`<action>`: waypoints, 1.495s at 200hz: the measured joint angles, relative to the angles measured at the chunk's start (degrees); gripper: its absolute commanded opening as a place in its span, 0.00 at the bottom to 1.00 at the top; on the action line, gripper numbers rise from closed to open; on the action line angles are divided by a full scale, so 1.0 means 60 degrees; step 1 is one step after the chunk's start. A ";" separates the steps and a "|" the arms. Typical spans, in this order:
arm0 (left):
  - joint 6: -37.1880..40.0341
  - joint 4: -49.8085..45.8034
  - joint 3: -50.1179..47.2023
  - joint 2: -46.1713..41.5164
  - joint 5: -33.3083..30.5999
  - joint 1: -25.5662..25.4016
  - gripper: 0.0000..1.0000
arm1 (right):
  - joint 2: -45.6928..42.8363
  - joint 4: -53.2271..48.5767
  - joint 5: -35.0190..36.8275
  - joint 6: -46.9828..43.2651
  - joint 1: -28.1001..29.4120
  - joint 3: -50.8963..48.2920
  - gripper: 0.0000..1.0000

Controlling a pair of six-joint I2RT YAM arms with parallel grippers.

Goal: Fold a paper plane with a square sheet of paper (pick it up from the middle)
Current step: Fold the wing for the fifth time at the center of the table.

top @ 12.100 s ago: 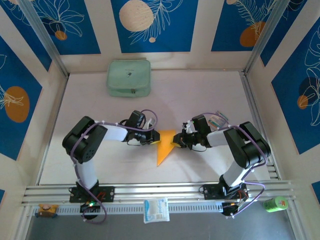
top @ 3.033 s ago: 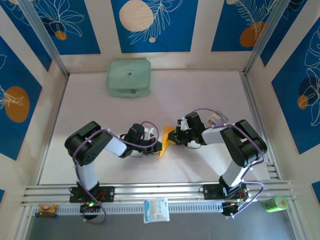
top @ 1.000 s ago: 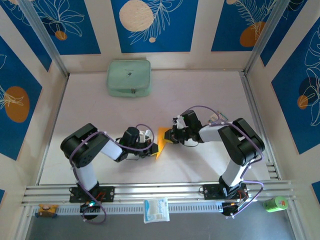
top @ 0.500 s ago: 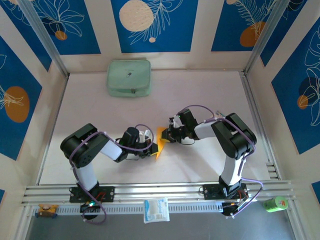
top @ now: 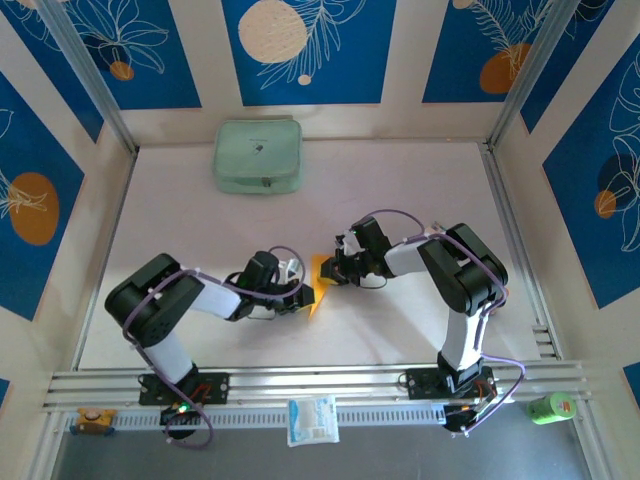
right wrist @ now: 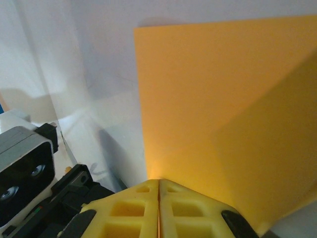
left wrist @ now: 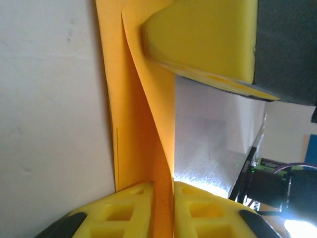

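Square sheet of paper (top: 318, 278), orange-yellow, part-folded, one flap raised: centre of frame on the worktop (top: 420, 190), between both tools. Left tool (top: 298, 296) is slightly open around the raised flap; right tool (top: 336, 272) is clamped on the far edge. Recommended: lay the flap over slowly, edges aligned, then press the crease flat.

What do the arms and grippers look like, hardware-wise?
Both the left arm and right arm: black joint housings, white links, purple cables looping alongside. The left gripper and right gripper have black bodies, yellow fingers with square moulded pockets.
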 measured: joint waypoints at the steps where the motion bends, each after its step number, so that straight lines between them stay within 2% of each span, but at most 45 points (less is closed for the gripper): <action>1: 0.0025 -0.0069 0.0018 -0.0011 0.0004 0.0000 0.19 | 0.0000 -0.0007 0.0004 0.0000 0.0000 0.0004 0.09; 63: 0.1151 -0.2022 0.0721 -0.0178 0.0222 -0.0113 0.18 | 0.0000 -0.0168 0.0069 0.0000 0.0058 0.0076 0.09; 80: 0.1370 -0.2433 0.0849 -0.0178 0.0251 -0.0124 0.11 | 0.0000 -0.0211 0.0095 0.0000 0.0062 0.0095 0.09; 111: 0.1763 -0.2929 0.0936 -0.0178 0.0313 -0.0149 0.03 | 0.0004 -0.0248 0.0109 0.0004 0.0066 0.0106 0.09; 138: 0.1956 -0.3173 0.1042 -0.0178 0.0404 -0.0149 0.09 | 0.0011 -0.0302 0.0142 0.0000 0.0117 0.0124 0.09; 192: 0.2324 -0.3646 0.1122 -0.0178 0.0718 -0.0149 0.14 | 0.0029 -0.0375 0.0175 0.0004 0.0117 0.0160 0.08; 209: 0.2397 -0.3654 0.1126 -0.0186 0.0798 -0.0149 0.14 | 0.0055 -0.0372 0.0175 0.0004 0.0117 0.0178 0.08; 221: 0.2437 -0.3694 0.1122 -0.0189 0.0838 -0.0149 0.08 | 0.0055 -0.0372 0.0171 0.0004 0.0117 0.0178 0.08; 244: 0.2550 -0.3876 0.1111 -0.0200 0.0892 -0.0149 0.03 | 0.0062 -0.0368 0.0171 0.0004 0.0124 0.0182 0.08; 299: 0.2794 -0.4189 0.1053 -0.0379 0.0933 -0.0149 0.11 | 0.0062 -0.0372 0.0178 0.0004 0.0208 0.0186 0.08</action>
